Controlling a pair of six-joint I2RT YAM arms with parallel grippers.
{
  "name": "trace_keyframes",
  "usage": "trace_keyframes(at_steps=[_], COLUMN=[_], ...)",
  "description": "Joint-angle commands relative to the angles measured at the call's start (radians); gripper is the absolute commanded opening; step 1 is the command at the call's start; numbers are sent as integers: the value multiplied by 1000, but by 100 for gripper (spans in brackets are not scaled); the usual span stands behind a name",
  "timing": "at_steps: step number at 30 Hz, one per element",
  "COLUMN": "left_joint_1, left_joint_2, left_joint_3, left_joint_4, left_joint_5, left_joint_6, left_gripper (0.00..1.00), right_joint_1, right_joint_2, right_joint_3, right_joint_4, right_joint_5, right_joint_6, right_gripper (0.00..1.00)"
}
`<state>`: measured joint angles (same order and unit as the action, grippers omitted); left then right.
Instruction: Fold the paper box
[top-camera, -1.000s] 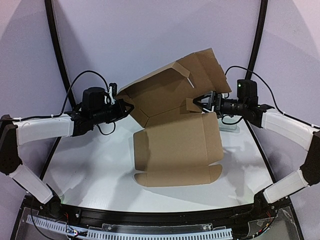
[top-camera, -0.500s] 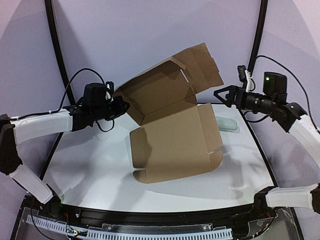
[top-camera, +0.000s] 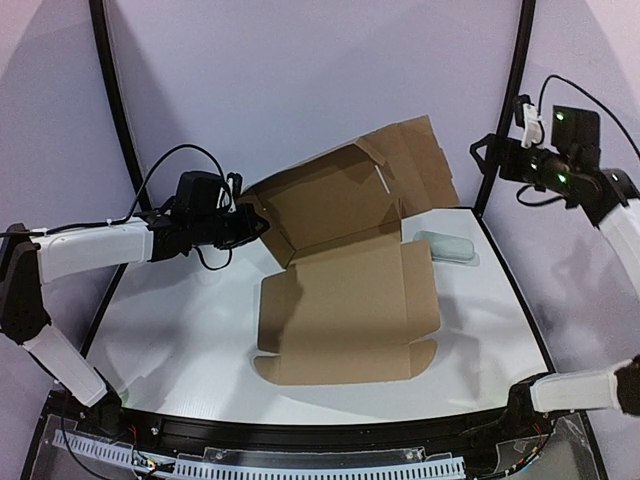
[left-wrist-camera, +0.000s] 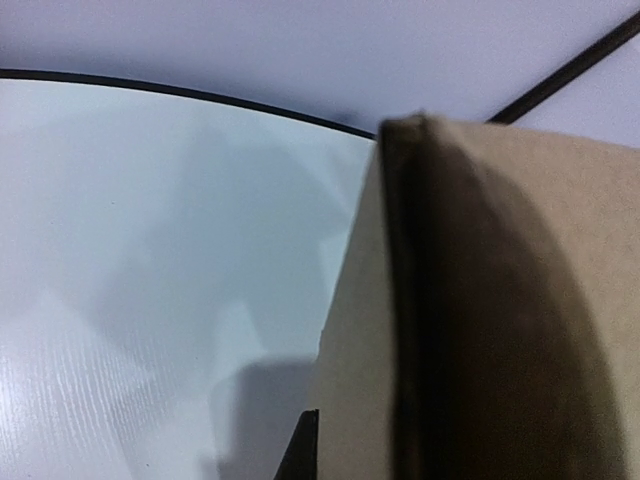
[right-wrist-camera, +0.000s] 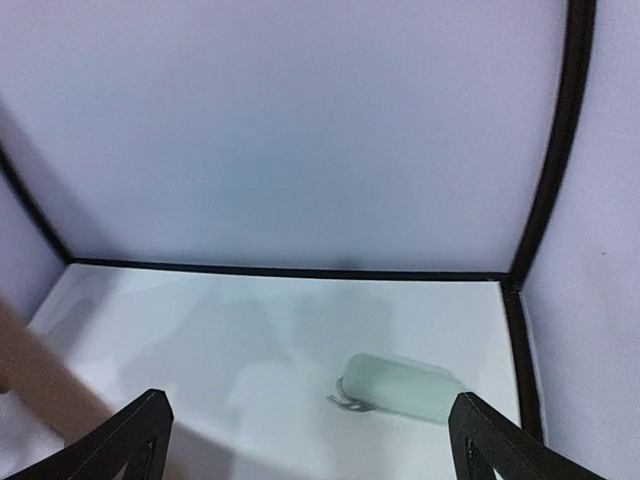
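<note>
The paper box (top-camera: 345, 300) is a brown cardboard sheet in the middle of the table. Its near panel lies flat and its far panels (top-camera: 340, 200) stand tilted up and back. My left gripper (top-camera: 256, 224) is at the left corner of the raised part and shut on its edge. In the left wrist view the cardboard (left-wrist-camera: 500, 300) fills the right side, with one dark fingertip (left-wrist-camera: 300, 450) against it. My right gripper (top-camera: 482, 152) is open and empty, raised high at the far right, apart from the box. A strip of cardboard (right-wrist-camera: 30, 370) shows at the right wrist view's left edge.
A small pale translucent object (top-camera: 447, 247) lies on the white table just right of the box, also in the right wrist view (right-wrist-camera: 405, 388). Black frame poles (top-camera: 510, 100) rise at the back corners. The table's back edge (right-wrist-camera: 300, 272) meets the wall.
My right gripper let go of the box's right side and rose up and to the right. The box's near panel dropped flat. My left gripper kept its hold and shifted slightly right.
</note>
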<state>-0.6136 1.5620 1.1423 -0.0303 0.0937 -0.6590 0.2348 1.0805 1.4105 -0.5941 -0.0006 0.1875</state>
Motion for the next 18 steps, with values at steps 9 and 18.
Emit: trace_keyframes(at_steps=[9, 18], left_joint_1=[0, 0], left_joint_2=[-5, 24], left_joint_3=[54, 109], left_joint_4=[-86, -157], left_joint_5=[65, -26], left_joint_6=[56, 16], left_gripper=[1, 1], right_joint_1=[-9, 98], right_joint_2=[254, 243], right_joint_3=[129, 48], right_joint_4=[45, 60], right_joint_5=[-512, -577], right_joint_6=[-43, -29], right_gripper=[98, 98])
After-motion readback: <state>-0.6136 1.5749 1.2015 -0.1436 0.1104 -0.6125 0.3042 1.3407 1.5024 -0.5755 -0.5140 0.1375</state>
